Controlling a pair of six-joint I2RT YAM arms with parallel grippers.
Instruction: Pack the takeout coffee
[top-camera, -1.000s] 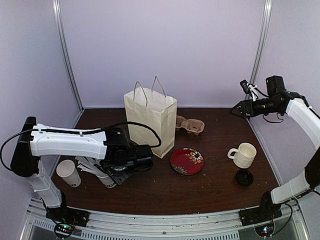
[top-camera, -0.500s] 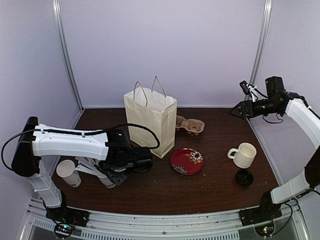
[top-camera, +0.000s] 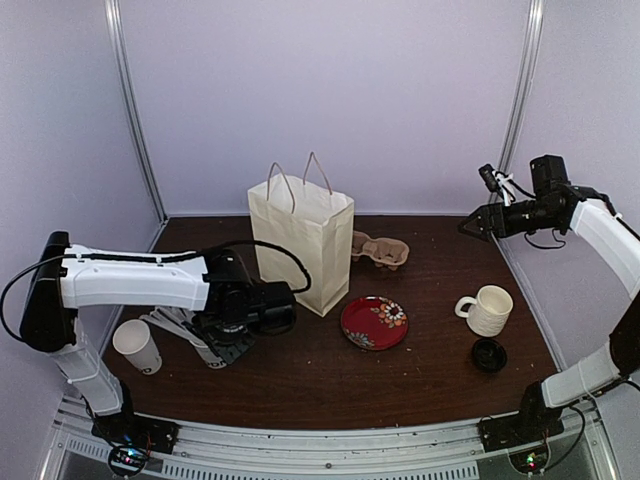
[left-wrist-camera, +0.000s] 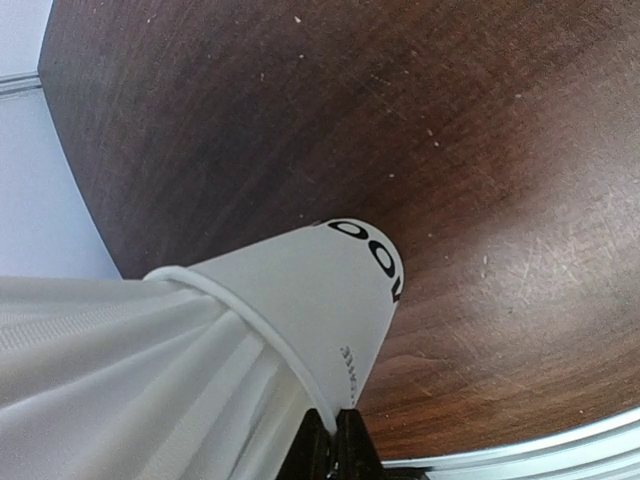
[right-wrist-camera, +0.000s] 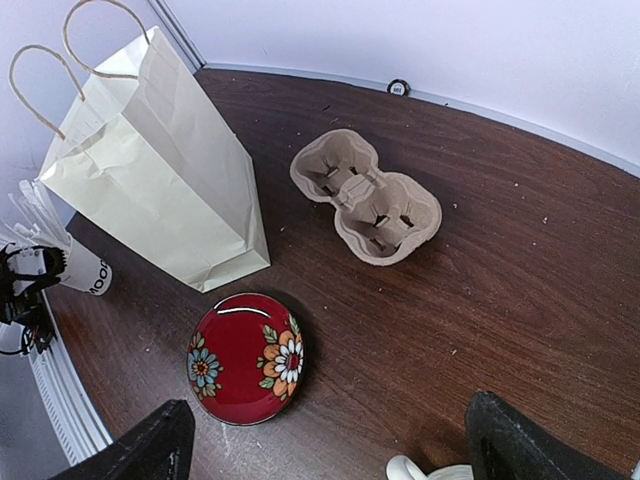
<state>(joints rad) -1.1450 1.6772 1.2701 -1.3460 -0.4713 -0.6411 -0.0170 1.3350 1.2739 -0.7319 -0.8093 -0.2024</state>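
Bench (top-camera: 400, 385): coffee cup (top-camera: 135, 345) stands upright just left of left end effector (left-wrist-camera: 333, 445), shut at stick cup (left-wrist-camera: 300, 300); right end effector (top-camera: 470, 224) open, far.

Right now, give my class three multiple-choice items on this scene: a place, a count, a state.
1. Where is the round black plastic lid relative to the cream ribbed ceramic mug? A) on it B) nearer the arms C) behind it
2. How many wells has the tan pulp cup carrier? A) two B) four C) six
3. The right gripper is: A) shut on the mug B) shut, empty C) open, empty
Key: 1 B, the lid lies on the mug's near side; 2 A, two hollows show; 3 C, its fingers are spread with nothing between.
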